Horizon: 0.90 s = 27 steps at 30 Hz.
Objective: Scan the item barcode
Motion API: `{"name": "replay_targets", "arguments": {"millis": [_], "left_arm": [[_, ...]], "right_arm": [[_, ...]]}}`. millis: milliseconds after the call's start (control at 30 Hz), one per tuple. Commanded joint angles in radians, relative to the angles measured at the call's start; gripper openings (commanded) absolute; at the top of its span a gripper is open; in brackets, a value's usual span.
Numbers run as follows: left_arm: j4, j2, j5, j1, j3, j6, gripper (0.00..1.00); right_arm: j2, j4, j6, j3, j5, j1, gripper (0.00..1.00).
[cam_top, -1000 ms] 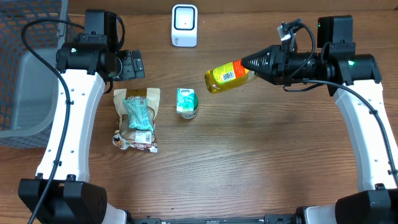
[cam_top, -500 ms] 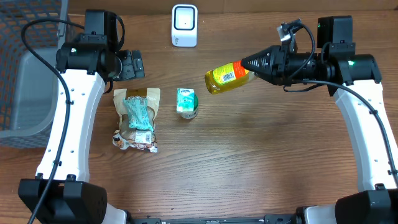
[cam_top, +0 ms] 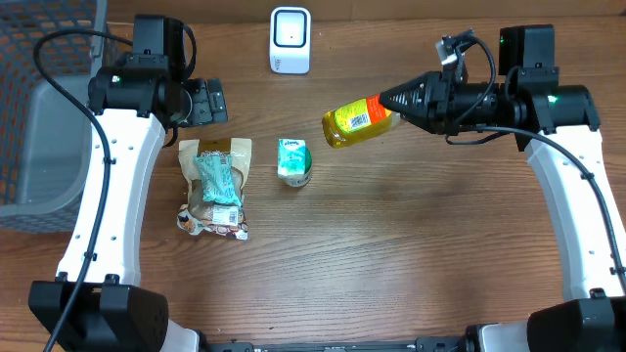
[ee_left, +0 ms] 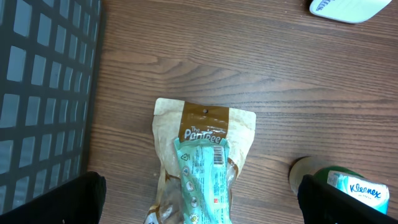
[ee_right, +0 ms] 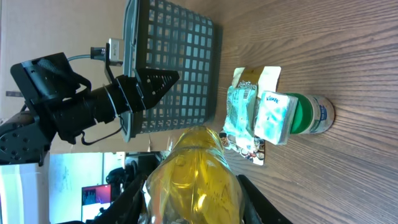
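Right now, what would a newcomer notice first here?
The yellow plastic bottle with an orange-red band on its label, held sideways in mid-air by the right hand, right of centre. Next, the white box-shaped scanner at the far edge, and the brown paper snack pouch left of centre under a teal plastic packet.

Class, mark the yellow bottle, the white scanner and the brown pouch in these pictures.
yellow bottle [cam_top: 358,121], overhead view, on its labelled body.
white scanner [cam_top: 290,39], overhead view, on its front face.
brown pouch [ee_left: 205,127], left wrist view, on its printed top panel.
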State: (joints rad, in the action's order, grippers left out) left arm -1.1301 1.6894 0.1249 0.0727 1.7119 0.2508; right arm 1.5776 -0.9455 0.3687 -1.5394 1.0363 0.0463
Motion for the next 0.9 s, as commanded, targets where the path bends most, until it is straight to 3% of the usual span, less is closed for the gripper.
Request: {"name": "replay_targets", "arguments": {"millis": [0, 867], "left_arm": [[0.002, -0.003, 0.013, 0.006, 0.021, -0.019, 1.00], [0.002, -0.003, 0.013, 0.006, 0.021, -0.019, 1.00]], "right_arm": [[-0.012, -0.002, -0.010, -0.026, 0.039, -0.003, 0.15], [-0.012, -0.030, -0.046, -0.026, 0.038, -0.003, 0.15]]}}
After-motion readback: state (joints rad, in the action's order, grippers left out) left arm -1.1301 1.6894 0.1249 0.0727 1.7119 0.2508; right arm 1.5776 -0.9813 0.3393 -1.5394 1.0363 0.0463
